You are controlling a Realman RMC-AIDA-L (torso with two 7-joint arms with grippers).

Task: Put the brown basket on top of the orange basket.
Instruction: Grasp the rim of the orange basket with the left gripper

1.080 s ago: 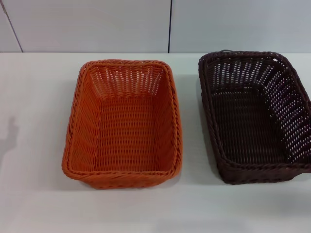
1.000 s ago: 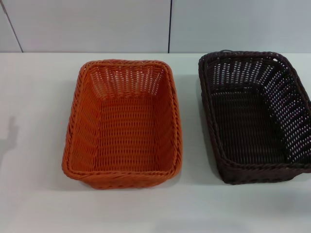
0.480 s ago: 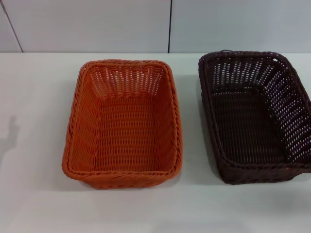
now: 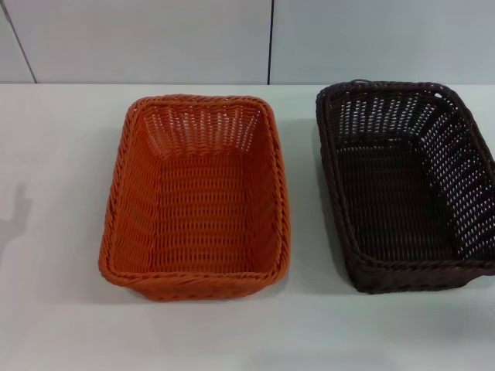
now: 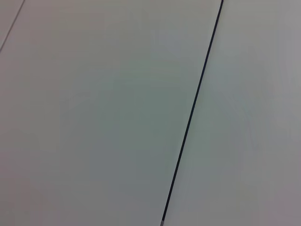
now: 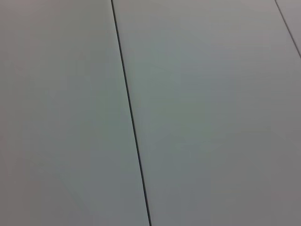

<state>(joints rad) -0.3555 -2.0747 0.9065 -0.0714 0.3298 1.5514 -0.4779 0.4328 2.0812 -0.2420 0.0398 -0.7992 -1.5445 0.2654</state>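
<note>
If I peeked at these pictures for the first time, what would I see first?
The bright orange basket would catch your eye first: it sits empty in the middle of the white table. Next to it, on the robot's right and not touching it, sits the brown basket, also empty and partly cut off by the picture's edge. Neither pincer shows; both wrist cameras see only pale panels with a dark seam.

Head downward; wrists toward wall
</note>
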